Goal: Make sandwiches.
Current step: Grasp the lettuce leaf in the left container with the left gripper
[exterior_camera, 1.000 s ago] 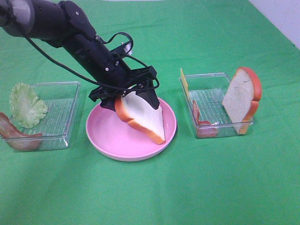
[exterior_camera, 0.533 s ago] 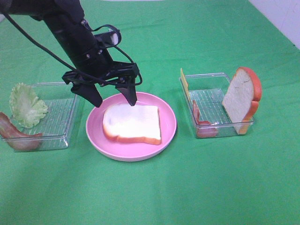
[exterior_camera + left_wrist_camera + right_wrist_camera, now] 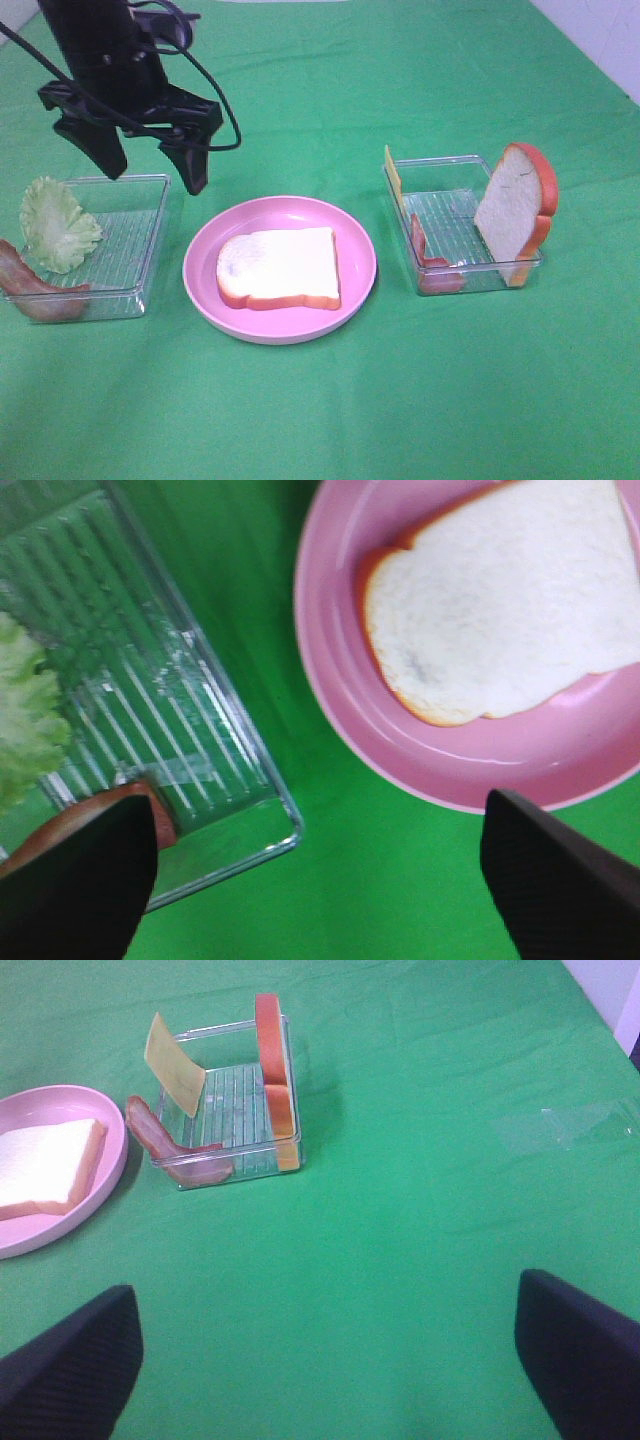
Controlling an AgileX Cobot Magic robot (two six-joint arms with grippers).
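Our left jaws hang wide open above the bench (image 3: 400,400) and hold nothing. One tip is over a clear tray (image 3: 140,240). In that tray we see a green lettuce leaf (image 3: 55,225) and a bacon strip (image 3: 35,295). The other tip is near a pink plate (image 3: 290,215). One bread slice (image 3: 280,265) lies flat on the plate, all alone. Well past the plate from these jaws is a second tray (image 3: 445,215). A cheese slice (image 3: 394,178) and another bacon strip (image 3: 425,255) lean on its nearer side. A second bread slice (image 3: 515,210) stands up at its far side. Our right jaws are spread open too, with only green bench between them. The second tray sits well ahead of them.
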